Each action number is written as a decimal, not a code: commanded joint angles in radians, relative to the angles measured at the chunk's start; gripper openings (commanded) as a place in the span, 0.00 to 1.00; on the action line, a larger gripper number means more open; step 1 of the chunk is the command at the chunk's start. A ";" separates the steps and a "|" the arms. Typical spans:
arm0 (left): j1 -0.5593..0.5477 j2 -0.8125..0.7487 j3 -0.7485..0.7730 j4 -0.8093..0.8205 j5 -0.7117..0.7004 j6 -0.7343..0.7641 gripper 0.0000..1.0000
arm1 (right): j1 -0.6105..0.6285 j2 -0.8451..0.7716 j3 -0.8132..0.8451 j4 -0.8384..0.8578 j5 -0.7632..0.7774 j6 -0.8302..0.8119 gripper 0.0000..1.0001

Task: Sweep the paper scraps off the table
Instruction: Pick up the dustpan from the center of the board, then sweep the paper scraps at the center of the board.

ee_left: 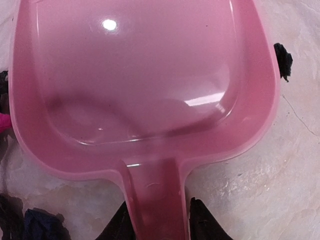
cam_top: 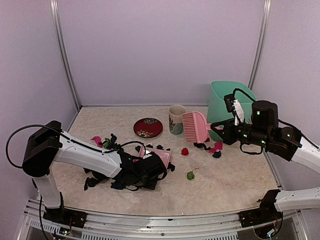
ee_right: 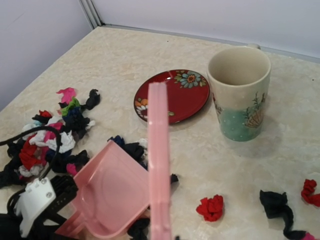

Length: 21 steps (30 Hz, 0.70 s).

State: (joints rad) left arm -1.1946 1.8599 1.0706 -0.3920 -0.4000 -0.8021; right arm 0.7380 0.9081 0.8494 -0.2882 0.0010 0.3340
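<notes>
Table (cam_top: 225, 180) carries everything, beige and mottled. Dustpan (ee_left: 145, 75) lies flat at its centre-left. The left claw (ee_left: 160, 227) straddles the handle, a finger on each side, but I cannot tell whether they pinch it. A loose hold on that smooth handle could let the pan skid or tip, likely scattering what lies round it. Brush (cam_top: 195, 126) hangs clamped in the right claw (cam_top: 220, 131), beside the cup (cam_top: 176, 119). Scraps (ee_right: 50, 140) crowd mostly round the left claw. A few red and black strays lie near the right claw.
</notes>
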 commanded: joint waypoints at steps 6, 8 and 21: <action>0.009 -0.026 0.014 -0.009 -0.037 0.020 0.15 | -0.010 0.009 -0.001 0.017 -0.005 0.014 0.00; 0.009 -0.047 0.015 -0.027 -0.055 0.018 0.08 | -0.010 0.010 0.007 0.015 -0.002 0.013 0.00; 0.068 -0.344 0.012 -0.151 -0.093 0.026 0.00 | -0.010 0.073 0.066 0.108 -0.034 0.045 0.00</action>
State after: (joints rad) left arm -1.1709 1.6039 1.0710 -0.4820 -0.4587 -0.7856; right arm 0.7380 0.9524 0.8722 -0.2699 -0.0055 0.3458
